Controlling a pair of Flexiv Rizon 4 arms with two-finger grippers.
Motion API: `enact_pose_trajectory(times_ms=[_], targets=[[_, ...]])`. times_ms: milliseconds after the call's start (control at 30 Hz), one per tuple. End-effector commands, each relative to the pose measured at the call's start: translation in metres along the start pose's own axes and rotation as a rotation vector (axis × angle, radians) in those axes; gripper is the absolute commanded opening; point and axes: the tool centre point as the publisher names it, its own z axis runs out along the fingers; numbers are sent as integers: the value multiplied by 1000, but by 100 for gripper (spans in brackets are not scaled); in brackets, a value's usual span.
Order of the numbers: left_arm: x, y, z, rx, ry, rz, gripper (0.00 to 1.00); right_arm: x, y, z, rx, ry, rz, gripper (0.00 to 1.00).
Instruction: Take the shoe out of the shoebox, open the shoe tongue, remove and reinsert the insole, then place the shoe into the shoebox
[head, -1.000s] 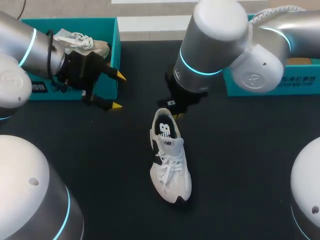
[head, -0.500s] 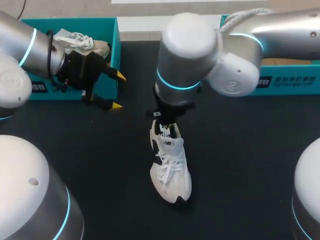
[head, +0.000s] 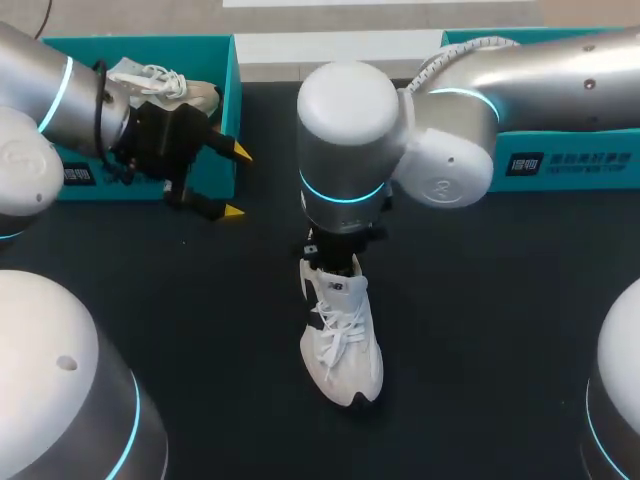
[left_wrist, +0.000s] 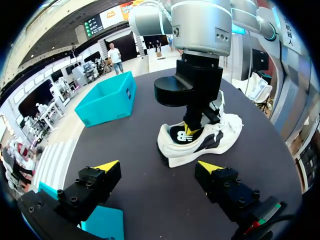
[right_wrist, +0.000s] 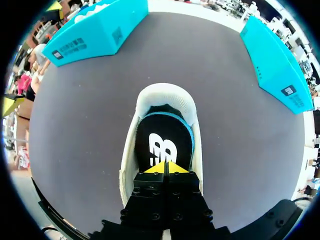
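Fingers of the right gripper are clenching together inside the shoe on the worktop; the left gripper is hanging open. Missing the insole risks dragging the shoe.

You have bright, even light from overhead on the matte black table. A soft sheen lies on the pale shells of your right arm. The white shoe casts only a thin, soft shadow along its sole.
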Motion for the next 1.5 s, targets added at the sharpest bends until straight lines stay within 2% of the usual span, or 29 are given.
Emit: enact_pose_trajectory(times_ms=[33, 267, 367, 533, 733, 933, 1267, 1500], targets=[[0, 0, 0, -2, 1, 1, 100, 0, 0, 15, 20, 9, -15, 0], [0, 0, 0, -2, 1, 1, 100, -4, 0, 28, 49, 13, -29, 0], [0, 0, 0, -2, 1, 1, 100, -5, 1, 26, 48, 5, -35, 0], [0, 0, 0, -2, 1, 1, 100, -9, 10, 2, -30, -43, -48, 0], [0, 0, 0, -2, 1, 1, 100, -10, 27, 8, -125, -124, -119, 0], [0, 0, 0, -2, 1, 1, 100, -13, 32, 24, -90, -189, -157, 0], [0, 0, 0, -2, 1, 1, 100, -9, 30, 47, -35, -139, -193, 0], [0, 0, 0, -2, 1, 1, 100, 0, 28, 49, -40, -76, -200, 0]])
